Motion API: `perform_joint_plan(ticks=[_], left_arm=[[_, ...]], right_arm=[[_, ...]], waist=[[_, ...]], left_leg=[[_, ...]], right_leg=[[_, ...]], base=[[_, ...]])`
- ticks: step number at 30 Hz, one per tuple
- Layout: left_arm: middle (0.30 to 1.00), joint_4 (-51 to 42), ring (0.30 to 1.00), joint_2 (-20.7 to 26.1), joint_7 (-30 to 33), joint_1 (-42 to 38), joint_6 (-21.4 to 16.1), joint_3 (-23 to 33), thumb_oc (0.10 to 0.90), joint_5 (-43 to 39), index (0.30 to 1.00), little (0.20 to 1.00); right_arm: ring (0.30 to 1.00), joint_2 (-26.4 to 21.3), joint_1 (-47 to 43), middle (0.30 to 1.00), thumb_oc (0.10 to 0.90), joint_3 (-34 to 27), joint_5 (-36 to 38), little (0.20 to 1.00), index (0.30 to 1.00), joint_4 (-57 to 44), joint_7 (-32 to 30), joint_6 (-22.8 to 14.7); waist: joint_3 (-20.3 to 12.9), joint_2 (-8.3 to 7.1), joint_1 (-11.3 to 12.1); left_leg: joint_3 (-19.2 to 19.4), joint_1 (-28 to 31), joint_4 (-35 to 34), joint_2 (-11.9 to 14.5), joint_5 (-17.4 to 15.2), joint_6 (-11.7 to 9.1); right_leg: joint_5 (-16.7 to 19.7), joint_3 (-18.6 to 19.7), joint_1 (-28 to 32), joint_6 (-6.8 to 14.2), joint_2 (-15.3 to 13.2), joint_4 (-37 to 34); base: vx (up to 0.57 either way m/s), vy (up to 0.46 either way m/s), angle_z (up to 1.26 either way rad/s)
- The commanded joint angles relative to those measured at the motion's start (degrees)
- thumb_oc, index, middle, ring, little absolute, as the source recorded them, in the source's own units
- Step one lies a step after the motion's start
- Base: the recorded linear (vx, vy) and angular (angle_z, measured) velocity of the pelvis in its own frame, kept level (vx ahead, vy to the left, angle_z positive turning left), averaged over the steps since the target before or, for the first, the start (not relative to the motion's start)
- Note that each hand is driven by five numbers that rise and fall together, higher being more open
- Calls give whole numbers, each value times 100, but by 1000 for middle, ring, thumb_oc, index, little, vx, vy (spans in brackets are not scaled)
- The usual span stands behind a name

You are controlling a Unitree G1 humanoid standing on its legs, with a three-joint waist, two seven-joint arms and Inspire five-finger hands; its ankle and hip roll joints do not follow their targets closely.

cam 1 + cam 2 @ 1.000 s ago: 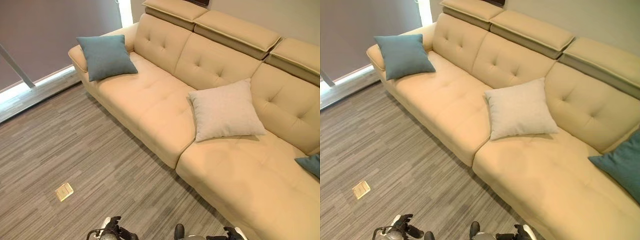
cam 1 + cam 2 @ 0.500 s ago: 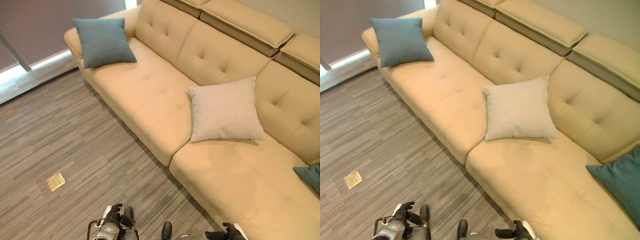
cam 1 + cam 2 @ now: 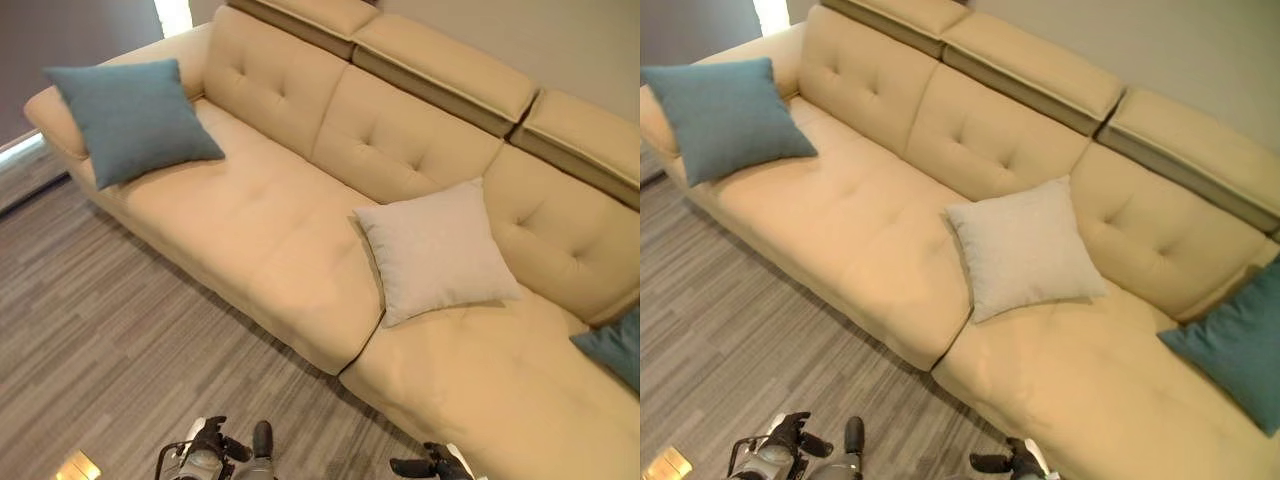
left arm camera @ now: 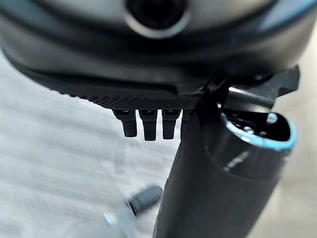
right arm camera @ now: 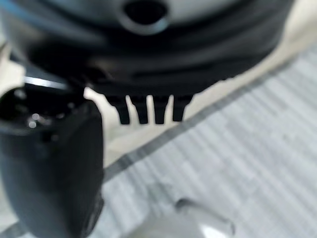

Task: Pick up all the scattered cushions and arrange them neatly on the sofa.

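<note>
- Beige cushion [image 3: 437, 250]: lies at the centre of the cream sofa [image 3: 270, 215], its upper edge leaning on the tufted backrest, straddling the seam between two seats.
- Teal cushion [image 3: 130, 117]: at 10 o'clock from the beige one, well apart, propped against the sofa's far armrest [image 3: 60, 105] with its lower corner on the seat.
- Second teal cushion [image 3: 1237, 345]: at 4 o'clock from the beige one, on the near seat section against the backrest, cut off by the frame edge.
- Headrests [image 3: 445, 70]: three padded blocks along the top of the backrest.
- Left hand [image 3: 207, 448]: low at 7 o'clock, above the grey striped floor [image 3: 110, 330], holding nothing; in its wrist view the fingers [image 4: 146, 124] hang straight in a row.
- Right hand [image 3: 430, 465]: at 5 o'clock, just beside the sofa's front edge, empty; its fingers [image 5: 148, 110] extend straight and parallel.
- Brass floor plate [image 3: 75, 467]: set in the floor at 7 o'clock, near the left hand.
</note>
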Motion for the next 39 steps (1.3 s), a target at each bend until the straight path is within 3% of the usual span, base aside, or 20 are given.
perform_joint_plan(ticks=[1, 4, 5, 7, 11, 14, 15, 16, 17, 19, 21, 25, 26, 28, 29, 30, 32, 33, 36, 39], left_arm=[[900, 110, 900, 138, 64, 96, -20, 47, 800, 332, 900, 900], [900, 79, 900, 146, -5, 59, -41, 15, 800, 347, 900, 900], [900, 80, 900, 145, -5, 58, -42, 16, 800, 347, 900, 900], [900, 56, 900, 118, -19, 22, -32, -29, 800, 394, 900, 900], [900, 63, 900, 81, -48, 34, -43, -51, 800, 483, 900, 900], [900, 56, 900, 31, -61, 71, -53, -45, 800, 493, 900, 900], [900, 67, 900, 12, -71, 92, -54, -23, 800, 466, 900, 900], [900, 68, 900, -4, -72, 117, -49, -9, 800, 445, 900, 900], [900, 67, 900, -17, -72, 144, -43, 5, 800, 423, 900, 900], [900, 111, 900, -41, -102, 176, -36, -8, 800, 462, 900, 900], [900, 202, 900, -70, -95, 260, -5, -24, 800, 569, 900, 900], [900, 218, 900, -134, -68, 303, -7, -2, 800, 517, 900, 900], [900, 148, 900, -184, -71, 285, -47, -7, 800, 439, 900, 900], [900, -61, 900, -247, -52, 209, -98, -40, 800, 216, 900, 900], [900, -64, 900, -246, -53, 208, -96, -41, 800, 214, 900, 900], [900, -198, 900, -303, -18, 119, -131, -55, 800, 21, 900, 900], [900, -260, 900, -335, 30, 78, -148, -50, 800, -114, 900, 900], [900, -313, 900, -370, 49, 47, -165, -33, 800, -243, 900, 900], [900, -324, 900, -458, 6, 97, -172, -44, 800, -286, 900, 900], [900, -135, 900, -492, -12, 165, -129, -36, 800, -257, 900, 900]], right_arm=[[900, -341, 64, 900, 800, 94, 29, 900, 900, -127, -153, -10], [900, -338, 54, 900, 800, 141, -36, 900, 900, -60, -116, 34], [900, -339, 53, 900, 800, 141, -36, 900, 900, -60, -116, 34], [900, -371, 78, 900, 800, 113, -42, 900, 900, -12, -153, 60], [900, -410, 144, 900, 800, 71, -55, 900, 900, 58, -183, 69], [900, -416, 156, 900, 800, 27, -13, 900, 900, 80, -210, 72], [900, -412, 148, 900, 800, 23, -24, 900, 900, 96, -204, 85], [900, -419, 142, 900, 800, 14, -37, 900, 900, 99, -209, 95], [900, -430, 150, 900, 800, 12, -43, 900, 900, 113, -209, 100], [900, -452, 163, 900, 800, -9, -28, 900, 900, 162, -218, 107], [900, -476, 215, 900, 800, -39, 11, 900, 900, 275, -207, 117], [900, -516, 239, 900, 800, -56, 62, 900, 900, 373, -220, 100], [900, -530, 276, 900, 800, -24, 43, 900, 900, 388, -211, 79], [900, -552, 260, 900, 800, 24, 86, 900, 900, 371, -233, 49], [900, -551, 258, 900, 800, 22, 86, 900, 900, 372, -234, 48], [900, -585, 209, 900, 800, 34, 128, 900, 900, 360, -257, 44], [900, -584, 216, 900, 800, 26, 188, 900, 900, 344, -266, 31], [900, -572, 223, 900, 800, 16, 260, 900, 900, 332, -243, 33], [900, -560, 246, 900, 800, 27, 294, 900, 900, 308, -226, 13], [900, -578, 216, 900, 800, 11, 319, 900, 900, 329, -234, -31]], waist=[[-89, 39, -142], [21, 107, -286], [31, 110, -287], [115, 118, -377], [113, 128, -421], [42, 138, -457], [16, 206, -442], [25, 186, -437], [20, 262, -412], [-18, 229, -419], [-64, 266, -478], [-138, 368, -534], [-152, 397, -537], [-60, 312, -464], [-60, 319, -469], [53, 224, -366], [90, 179, -329], [112, 75, -304], [97, 36, -246], [61, 51, -140]], left_leg=[[52, -62, 490, 238, -697, -406], [151, 141, 470, 108, -846, -375], [149, 151, 473, 112, -855, -377], [238, 309, 520, -1, -996, -369], [373, 512, 468, -64, -1083, -380], [527, 629, 355, -72, -1129, -426], [548, 747, 323, 0, -1249, -469], [665, 751, 348, 6, -1200, -472], [687, 877, 370, 94, -1356, -513], [828, 1015, 439, 89, -1477, -538], [907, 1192, 694, 225, -1676, -631], [937, 1265, 992, 495, -1474, -847], [932, 1123, 1581, 795, -1149, -1046], [786, 687, 2641, 1096, -624, -1160], [771, 665, 2674, 1113, -634, -1170], [541, 346, 3390, 1145, -407, -1131], [427, 136, 3584, 1144, -422, -1076], [434, -114, 3579, 1066, -381, -938], [382, -145, 2824, 1096, -461, -857], [-178, -184, 1865, 724, -622, -821]], right_leg=[[804, -312, -446, -207, -67, -561], [622, -615, -839, -209, 163, -1068], [615, -618, -826, -210, 166, -1066], [652, -967, -826, -128, 168, -1733], [752, -1097, -712, -70, 206, -2075], [980, -1256, -725, 5, 183, -2440], [962, -1365, -732, 77, 208, -2492], [1063, -1581, -841, 43, 125, -2508], [1000, -1725, -830, 112, 147, -2513], [1008, -1971, -770, 102, 69, -2590], [923, -1770, -641, -11, 164, -2476], [712, -1686, -559, -172, 350, -2313], [498, -1659, -378, -344, 532, -2336], [332, -1620, -165, -588, 694, -2376], [328, -1629, -167, -597, 706, -2376], [217, -1543, -14, -745, 798, -2390], [148, -1496, 49, -795, 821, -2395], [192, -1477, 36, -831, 753, -2414], [86, -1292, 129, -793, 774, -2376], [-18, -1012, 208, -734, 829, -2339]], base=[[115, 112, -54], [164, 126, -28], [220, 121, -10], [179, 51, -26], [110, -14, -15], [180, -110, -12], [185, -133, -41], [269, -131, -42], [228, -170, -49], [268, -176, -44], [309, -282, -16], [209, -265, -12], [176, -334, -16], [173, -372, -11], [132, -308, -17], [72, -173, -30], [53, -182, -35], [51, -156, -23], [138, -29, -19], [182, 56, -36]])
